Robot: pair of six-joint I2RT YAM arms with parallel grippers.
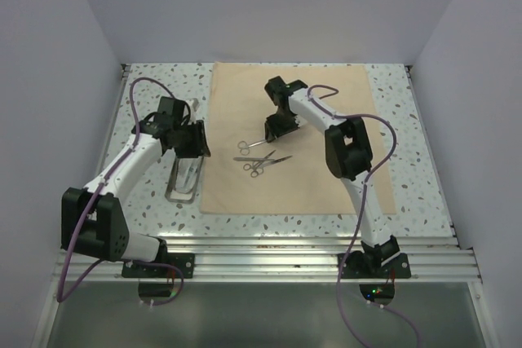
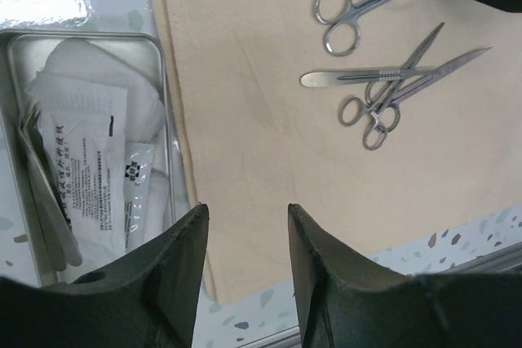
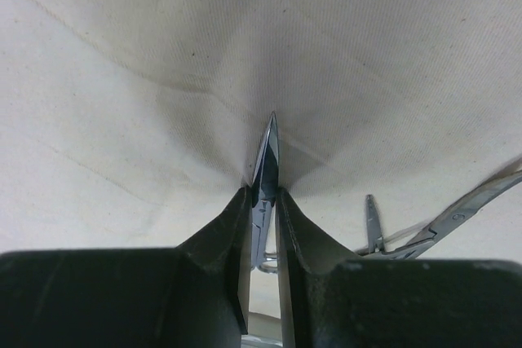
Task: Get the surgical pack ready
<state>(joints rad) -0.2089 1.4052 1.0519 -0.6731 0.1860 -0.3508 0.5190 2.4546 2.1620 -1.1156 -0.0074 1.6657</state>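
**Cloth.** The beige cloth (image 1: 326,177) lies spread flat over the middle of the tabletop (image 1: 408,120). Its far edge is near the rear edge and its near edge is short of the front. No corner is folded.

**Tray.** The steel tray (image 2: 165,120) stands on the bare tabletop just beside the cloth's left edge, not on it. It holds white gauze (image 2: 73,63) and printed packets (image 2: 86,160).

**Instruments.** All but the gripped scissors lie loose on the left half of the cloth. There is one pair of scissors (image 3: 267,160), a flat steel handle (image 2: 351,77), and the other scissor-like instruments (image 2: 393,92) crossed beneath that handle.

**Right gripper** (image 3: 263,193). It is low over the cloth. Its jaws are narrow and clamped on the blades of the scissors, with the tip pointing out beyond the fingers. From the left wrist view the ring handles appear to rest on the cloth.

**Left gripper** (image 2: 246,211). It hangs over the cloth's left edge next to the tray. Its jaws are partly apart with nothing between them.

**Progress, as judged.** This is an early stage.
- Done: the wrapping cloth is laid out and the instruments are on it.
- Left to do: the contents are not gathered and the tray and gauze are off the cloth. The cloth has yet to be folded into a bundle.
- Not determinable: whether the gripped scissors are bound for the tray or for another spot on the cloth.
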